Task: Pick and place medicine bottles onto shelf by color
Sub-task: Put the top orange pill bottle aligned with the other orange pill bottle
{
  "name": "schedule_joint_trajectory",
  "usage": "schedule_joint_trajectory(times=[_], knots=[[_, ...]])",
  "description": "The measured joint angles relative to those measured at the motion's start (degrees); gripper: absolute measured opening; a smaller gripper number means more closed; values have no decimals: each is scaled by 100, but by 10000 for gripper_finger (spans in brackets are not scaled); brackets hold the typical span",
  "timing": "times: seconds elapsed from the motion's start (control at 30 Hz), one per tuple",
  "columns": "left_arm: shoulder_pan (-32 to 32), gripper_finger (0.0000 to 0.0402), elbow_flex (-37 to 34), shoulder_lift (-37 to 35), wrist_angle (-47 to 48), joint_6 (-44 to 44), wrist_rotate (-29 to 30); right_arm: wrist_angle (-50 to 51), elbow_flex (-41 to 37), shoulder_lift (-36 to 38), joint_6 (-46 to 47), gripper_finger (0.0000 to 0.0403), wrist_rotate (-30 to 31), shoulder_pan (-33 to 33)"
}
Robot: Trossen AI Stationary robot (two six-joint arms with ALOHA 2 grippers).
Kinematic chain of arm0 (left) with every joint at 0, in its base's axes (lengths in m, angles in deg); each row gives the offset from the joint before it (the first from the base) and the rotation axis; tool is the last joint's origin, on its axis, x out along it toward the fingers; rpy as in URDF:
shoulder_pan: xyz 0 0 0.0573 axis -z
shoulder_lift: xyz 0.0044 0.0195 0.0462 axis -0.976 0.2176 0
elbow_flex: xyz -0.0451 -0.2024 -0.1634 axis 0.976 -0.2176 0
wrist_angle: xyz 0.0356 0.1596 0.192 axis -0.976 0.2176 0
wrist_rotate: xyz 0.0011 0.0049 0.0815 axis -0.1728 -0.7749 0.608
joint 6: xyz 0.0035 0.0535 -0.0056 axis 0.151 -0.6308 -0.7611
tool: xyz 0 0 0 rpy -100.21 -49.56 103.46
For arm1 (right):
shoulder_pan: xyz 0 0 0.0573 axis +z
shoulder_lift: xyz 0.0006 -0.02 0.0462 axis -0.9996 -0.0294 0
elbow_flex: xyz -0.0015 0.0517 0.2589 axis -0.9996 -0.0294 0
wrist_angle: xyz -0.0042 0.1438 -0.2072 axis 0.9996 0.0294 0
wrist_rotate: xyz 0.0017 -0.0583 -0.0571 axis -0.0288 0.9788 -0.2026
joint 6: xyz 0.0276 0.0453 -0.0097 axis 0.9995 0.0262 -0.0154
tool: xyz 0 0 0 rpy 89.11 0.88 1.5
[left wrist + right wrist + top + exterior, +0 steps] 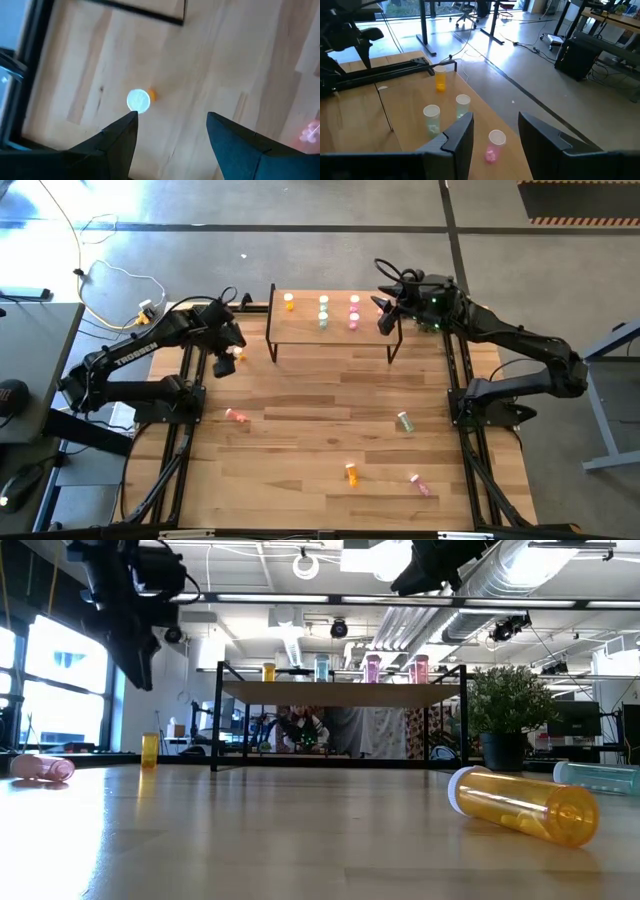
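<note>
- Six medicine bottles [322, 311] stand upright on the shelf [305, 330]: orange left, green middle, pink right.
- Left gripper [222, 364], jaws open and empty, hovers above an upright orange bottle [239, 352] left of the shelf.
- Right gripper [385, 321], jaws apart and empty, hangs over the shelf's right end.
- Four more bottles lie nearer on the table [300, 430].

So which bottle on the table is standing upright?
The orange bottle under the left end effector, near the shelf's left legs. The other four loose bottles lie on their sides.

In the left wrist view, a pink bottle [311, 132] is blurred and cut off at the 4 o'clock edge. The low view crops a green bottle [600, 777] at 3 o'clock.
</note>
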Motion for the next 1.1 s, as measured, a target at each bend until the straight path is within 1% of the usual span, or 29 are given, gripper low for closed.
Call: schedule_joint_trajectory(times=[0.2, 0.33, 0.47, 0.63, 0.8, 0.97, 1.1], knots=[[-36, 227, -90, 397, -280, 148, 95, 0, 0, 0, -2, 147, 0, 0], [-34, 227, -90, 716, -561, 227, 281, 0, 0, 0, -5, 147, 0, 0], [-34, 227, -90, 1029, -627, -119, 398, 0, 0, 0, -57, 147, 0, 0], [-250, 227, -90, 1346, -682, -209, 421, 0, 0, -2, -65, 147, 0, 0], [-545, 227, -90, 1459, -805, -270, 390, 0, 0, -2, -65, 147, 0, 0], [-659, 227, -90, 1459, -871, -357, 304, 0, 0, -2, -65, 147, 0, 0], [-683, 227, -90, 1552, -872, -351, 0, 0, 0, -2, -65, 147, 0, 0]])
